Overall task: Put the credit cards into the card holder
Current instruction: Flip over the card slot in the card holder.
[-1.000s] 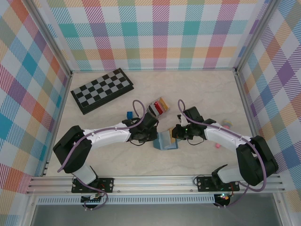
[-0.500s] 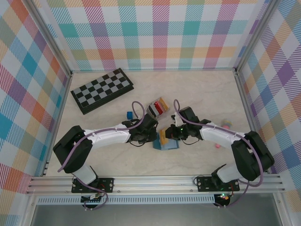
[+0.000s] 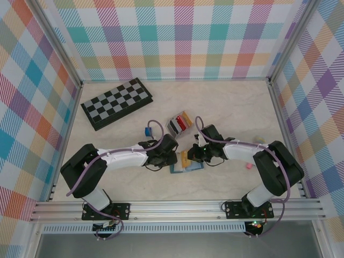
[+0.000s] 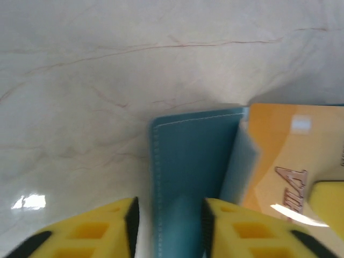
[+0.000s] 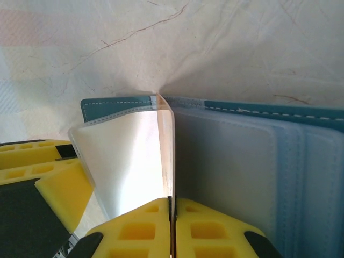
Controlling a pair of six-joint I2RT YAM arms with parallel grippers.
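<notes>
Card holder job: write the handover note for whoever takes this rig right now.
Left gripper: open, astride the cover of the blue wallet, which lies on the table.
Right gripper: shut on an orange card standing at the wallet's pocket.
Card holder: behind the wallet, apart from both grippers.
Done: red and yellow cards stand in the holder.
Left: carry the orange card to the holder and slot it; more cards in the wallet cannot be told.
</notes>
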